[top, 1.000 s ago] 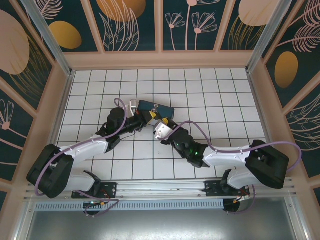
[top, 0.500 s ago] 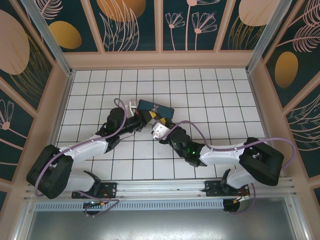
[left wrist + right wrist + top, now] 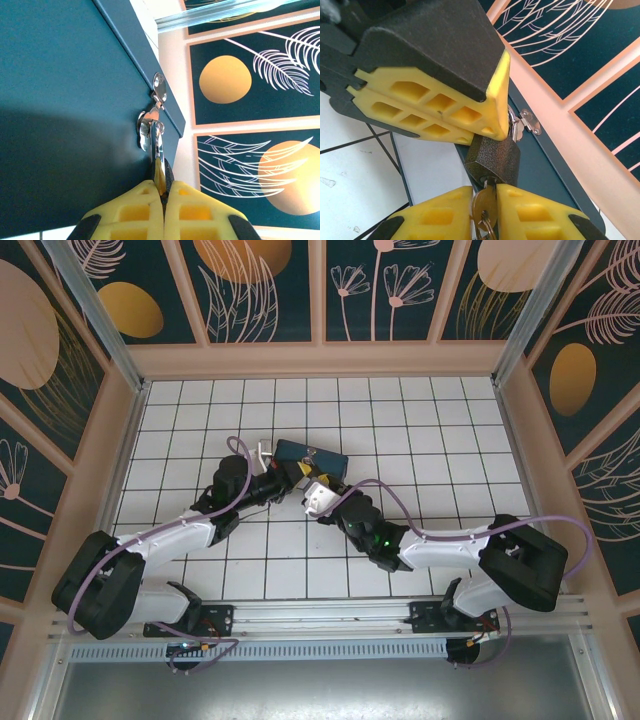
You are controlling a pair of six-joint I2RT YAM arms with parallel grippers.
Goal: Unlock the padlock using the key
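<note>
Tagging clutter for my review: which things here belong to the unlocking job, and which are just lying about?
Job: padlock; key, in its keyhole; left gripper; right gripper; blue tin, its hasp carrying the padlock.
Not the job: tiled floor.

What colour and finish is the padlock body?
The padlock is charcoal-black with a speckled, hammered texture. It shows best in the right wrist view.

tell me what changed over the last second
The right arm swung its elbow left and the right end effector edged toward the blue tin; it now pinches the key in the padlock. The left end effector stayed shut on the padlock, and the tin did not move.
</note>
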